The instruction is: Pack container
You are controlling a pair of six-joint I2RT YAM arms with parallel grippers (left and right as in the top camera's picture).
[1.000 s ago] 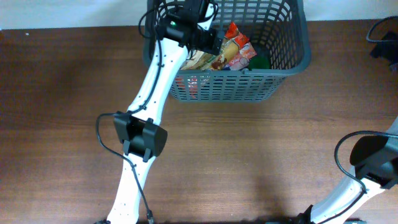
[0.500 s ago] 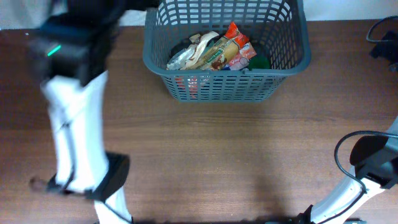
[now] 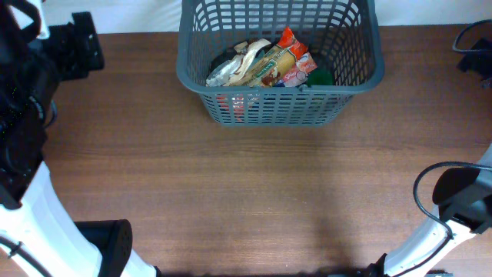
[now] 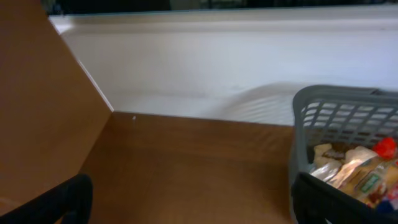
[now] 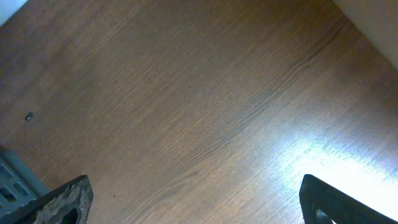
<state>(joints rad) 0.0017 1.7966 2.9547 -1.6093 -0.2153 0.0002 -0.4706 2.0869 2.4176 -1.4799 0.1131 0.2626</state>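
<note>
Left end effector (image 4: 189, 190) and right end effector (image 5: 194, 190) spread wide, both empty.

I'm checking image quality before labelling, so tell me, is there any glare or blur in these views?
Right wrist: a bright glare patch washes out the table grain at lower right. Left wrist: soft overall, the basket lattice smeared. Overhead: basket crisp, the left arm near the lens looks blurred.

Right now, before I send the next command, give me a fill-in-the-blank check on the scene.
The packets lie ___ the basket.
The left tool and right tool are both ___, holding nothing.
The table has a brown ___ surface.
Missing words: inside, open, wood.
</note>
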